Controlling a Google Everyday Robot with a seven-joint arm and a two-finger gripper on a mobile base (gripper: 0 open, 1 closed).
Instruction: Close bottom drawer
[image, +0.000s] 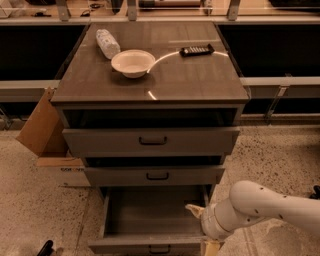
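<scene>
The bottom drawer (150, 216) is pulled far out of the grey cabinet. Its plain grey inside is bare, and its slim front panel (125, 245) with a small black pull handle (159, 248) sits at the frame's lower edge. My gripper (202, 229) is at the drawer's right front corner, on a white arm (265, 205) coming in from the right. One pale finger (193, 209) reaches over the drawer's right side wall. The other finger (212, 247) hangs beside the front panel. The fingers stand apart, with nothing held.
The top drawer (150, 141) and middle drawer (155, 175) stand slightly open above. The cabinet top carries a white bowl (132, 62), a lying plastic bottle (107, 43) and a black remote (196, 50). A cardboard box (45, 130) leans at the cabinet's left. The floor is speckled.
</scene>
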